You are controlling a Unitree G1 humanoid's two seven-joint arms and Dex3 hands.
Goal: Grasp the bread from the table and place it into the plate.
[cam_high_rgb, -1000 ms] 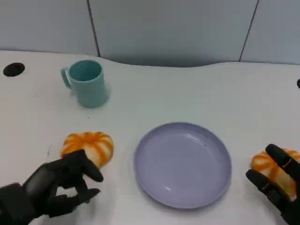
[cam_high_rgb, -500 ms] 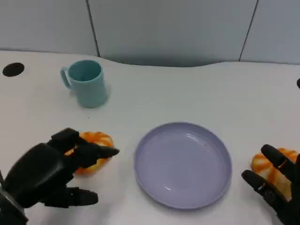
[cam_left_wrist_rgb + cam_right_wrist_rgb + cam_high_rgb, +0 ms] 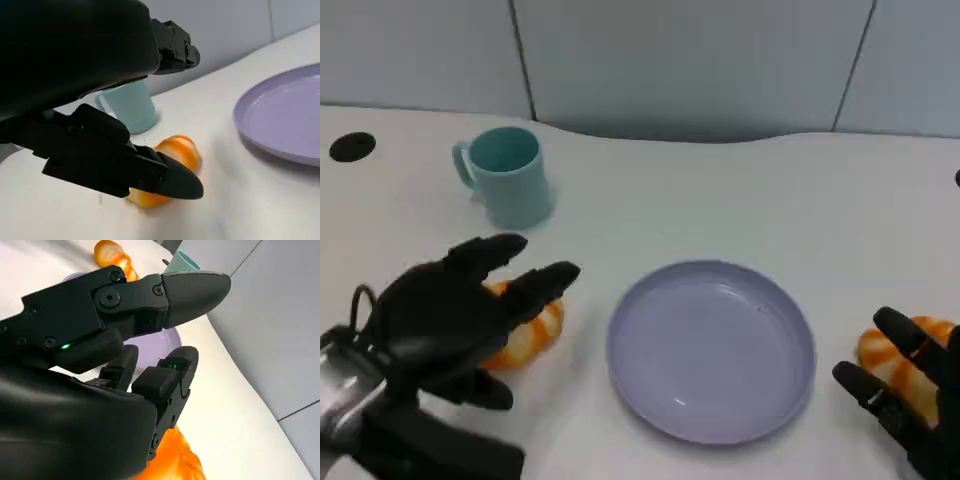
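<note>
A lavender plate (image 3: 710, 350) lies in the middle of the white table. To its left is an orange-and-white striped bread (image 3: 532, 333), and my left hand (image 3: 455, 315) hovers over it with fingers spread, covering its near-left side. In the left wrist view the bread (image 3: 176, 151) sits just under the fingertips (image 3: 175, 182), with nothing gripped. A second striped bread (image 3: 892, 362) lies right of the plate. My right hand (image 3: 910, 400) reaches over it with fingers apart. The right wrist view has this bread (image 3: 175, 460) below the extended fingers (image 3: 190, 290).
A teal cup (image 3: 506, 176) stands at the back left, behind the left bread. A black round hole (image 3: 352, 147) marks the table's far left. The table's curved back edge meets a grey wall. Bare table lies between plate and cup.
My left hand has moved forward and up over the left bread, its fingers now spread across it. The right hand has barely shifted beside the right bread.
</note>
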